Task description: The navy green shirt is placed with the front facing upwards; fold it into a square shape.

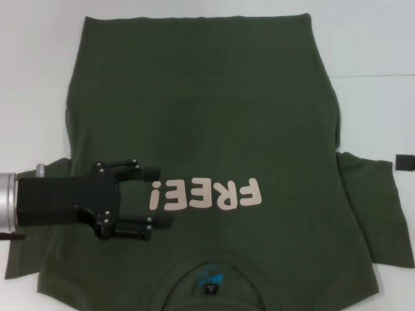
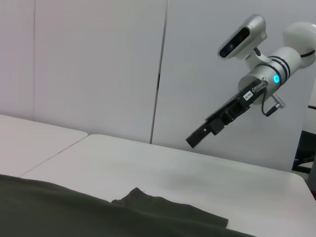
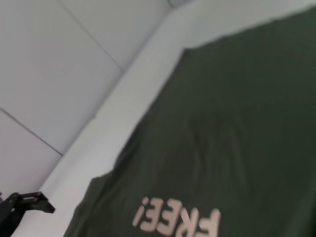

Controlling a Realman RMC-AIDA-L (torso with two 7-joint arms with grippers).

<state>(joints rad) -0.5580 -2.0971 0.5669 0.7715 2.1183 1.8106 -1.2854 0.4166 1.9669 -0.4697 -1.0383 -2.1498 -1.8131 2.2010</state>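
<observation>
The navy green shirt [image 1: 207, 129] lies flat, front up, on the white worktop [image 1: 363, 39], collar toward the robot and the pink "FREE!" lettering [image 1: 206, 193] showing. Both short sleeves are spread outward and no fold appears in the body, so judging by this the folding has barely begun: sleeves, sides and hem all remain to be turned in. The left claw [image 1: 154, 197] hovers over the chest just beside the lettering, its fingers apart and gripping nothing. The right claw [image 2: 196, 138] is raised well above the worktop, away from the cloth; its fingers are apart.
</observation>
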